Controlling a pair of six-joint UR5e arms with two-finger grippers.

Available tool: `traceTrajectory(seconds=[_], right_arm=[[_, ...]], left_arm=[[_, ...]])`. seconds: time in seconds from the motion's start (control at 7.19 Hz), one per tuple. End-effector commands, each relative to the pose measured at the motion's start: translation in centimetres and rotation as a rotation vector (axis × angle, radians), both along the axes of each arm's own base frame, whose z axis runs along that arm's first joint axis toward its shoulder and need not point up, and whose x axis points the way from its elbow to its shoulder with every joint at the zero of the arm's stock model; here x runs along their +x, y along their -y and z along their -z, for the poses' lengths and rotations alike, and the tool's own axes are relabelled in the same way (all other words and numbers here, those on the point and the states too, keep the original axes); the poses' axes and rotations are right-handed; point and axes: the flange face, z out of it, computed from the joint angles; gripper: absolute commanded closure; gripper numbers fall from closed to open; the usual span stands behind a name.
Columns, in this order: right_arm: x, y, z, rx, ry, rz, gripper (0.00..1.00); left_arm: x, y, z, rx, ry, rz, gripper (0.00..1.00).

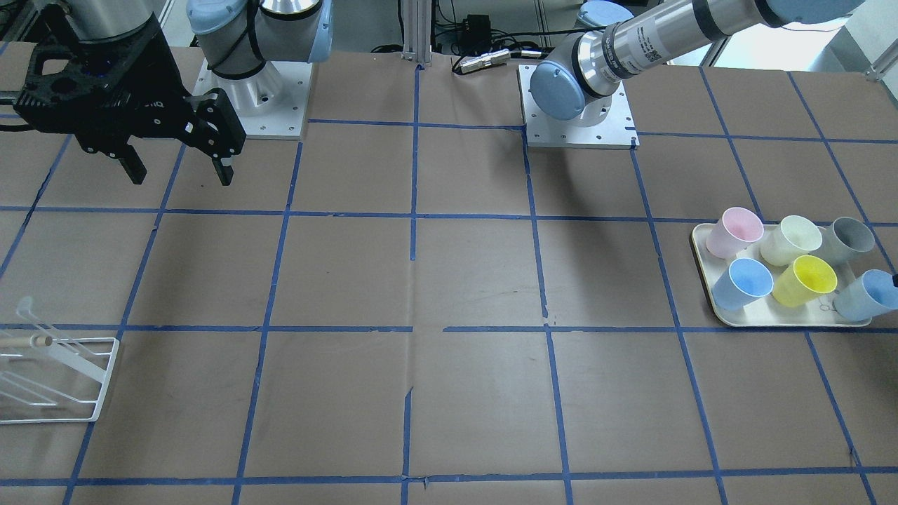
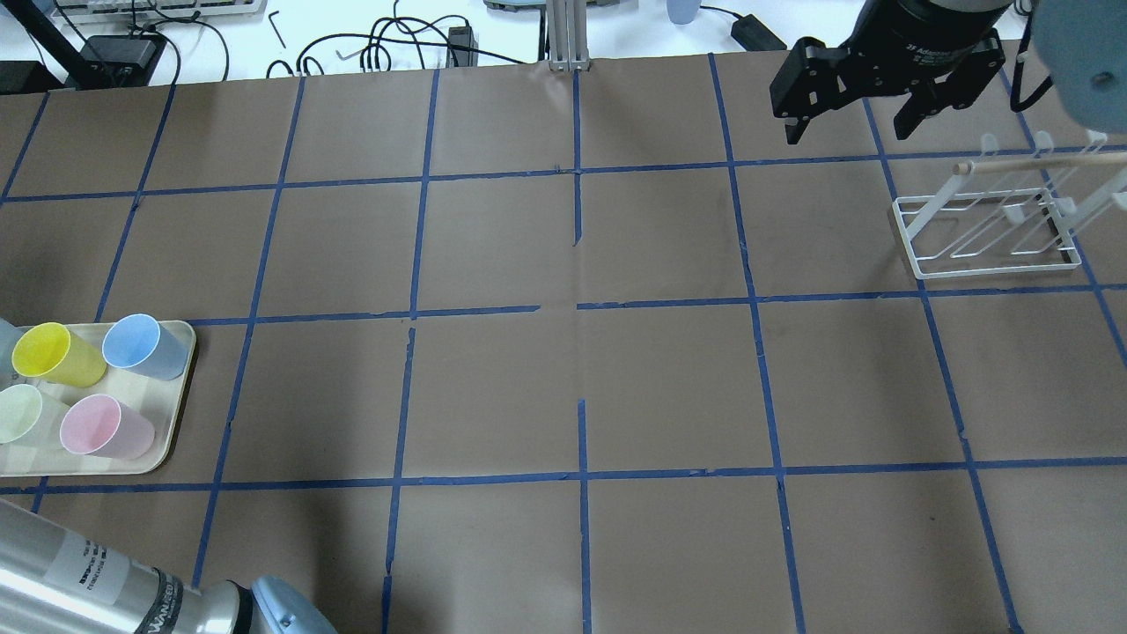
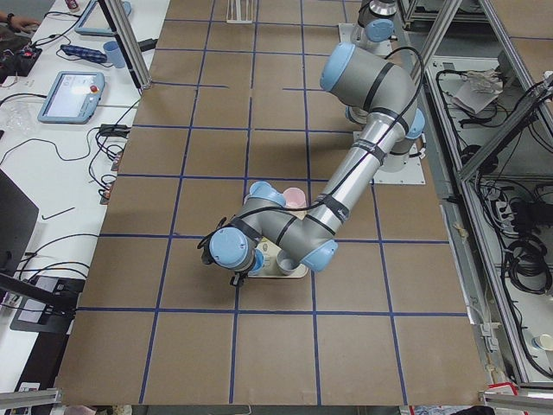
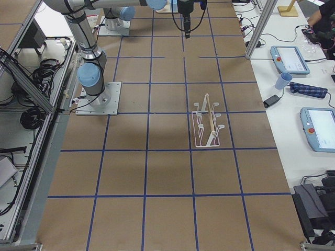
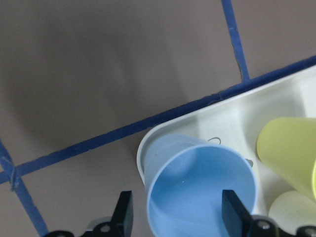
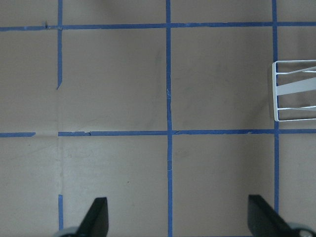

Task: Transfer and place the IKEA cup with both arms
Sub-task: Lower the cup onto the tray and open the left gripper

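Left wrist view: I see the L gripper [image 5: 177, 210] open, one finger outside the IKEA cup [image 5: 197, 182], the other over its mouth. The cup sits mouth up in the tray [image 5: 222, 111] corner. R gripper [image 1: 179, 172] is open too, w/ nothing in it, up over the table [image 1: 449, 280].

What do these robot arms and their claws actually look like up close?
The left arm and right arm are silver tubes joined by rounded joints with light-blue caps, on square pale base plates. The left one bears a white printed label and a black cable. The left gripper and right gripper are black, each with two flat fingers; the right shows white lettering.
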Motion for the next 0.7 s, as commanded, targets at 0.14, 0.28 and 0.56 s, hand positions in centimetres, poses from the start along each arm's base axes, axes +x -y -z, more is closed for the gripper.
traceTrajectory(seconds=[0.14, 0.28, 0.56], right_arm=[[0.2, -0.3, 0.0, 0.018, 0.021, -0.001, 0.00], [0.2, -0.5, 0.0, 0.038, 0.023, -0.001, 0.00], [0.2, -0.5, 0.0, 0.038, 0.024, -0.001, 0.00]], left_arm=[[-8.6, 4.5, -10.8, 0.072, 0.054, 0.040, 0.27], [-12.9, 4.9, -13.8, 0.086, 0.063, 0.004, 0.26], [-29.0, 8.0, -18.0, 0.126, 0.094, -0.043, 0.26]])
